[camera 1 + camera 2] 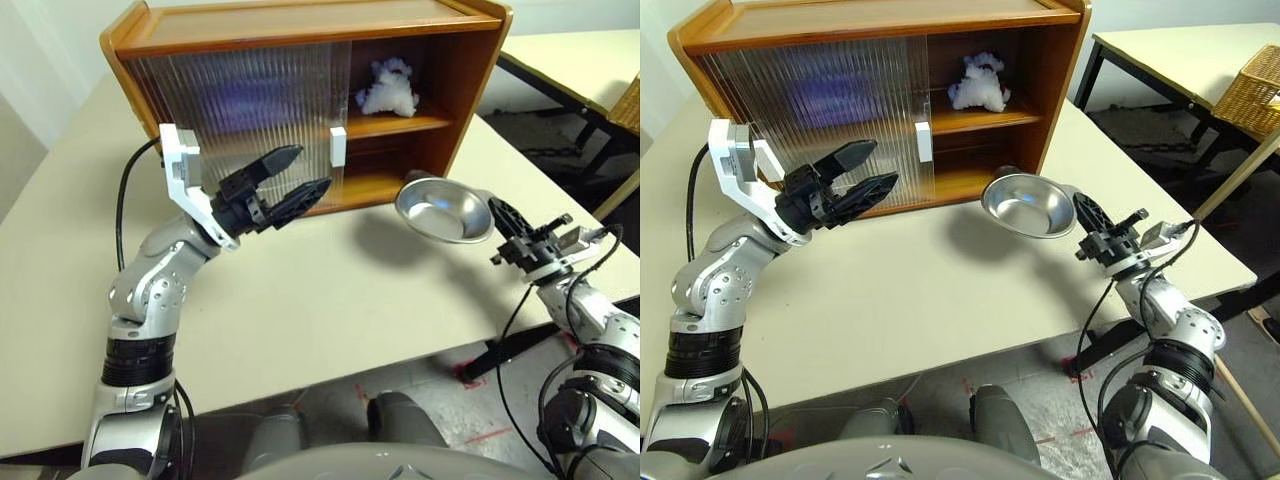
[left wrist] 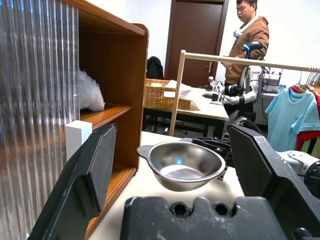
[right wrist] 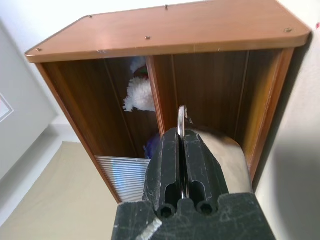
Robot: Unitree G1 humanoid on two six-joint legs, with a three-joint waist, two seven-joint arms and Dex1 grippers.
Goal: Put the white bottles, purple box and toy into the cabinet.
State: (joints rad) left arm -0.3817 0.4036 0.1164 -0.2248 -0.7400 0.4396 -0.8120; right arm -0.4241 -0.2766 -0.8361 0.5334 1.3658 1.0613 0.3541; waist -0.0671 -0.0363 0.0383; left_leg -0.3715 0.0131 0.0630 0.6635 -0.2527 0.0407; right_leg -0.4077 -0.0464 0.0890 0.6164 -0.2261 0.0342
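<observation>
The right gripper (image 1: pixel 512 238) is pinching a shallow steel dish (image 1: pixel 444 208) by its rim just before the cabinet (image 1: pixel 470 80), left gripper (image 1: pixel 290 178) gaping empty; the plush toy (image 1: pixel 388 90) is sitting on the cabinet's shelf. Next, likely placing the dish inside.

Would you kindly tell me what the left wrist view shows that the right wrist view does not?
Left wrist view alone: a person, a wicker basket, hanging shirts and the whole steel dish.
Right wrist view alone: the cabinet's top panel and the right gripper shut on the dish's rim.
Both: the cabinet and a white fluffy item on its shelf.
</observation>
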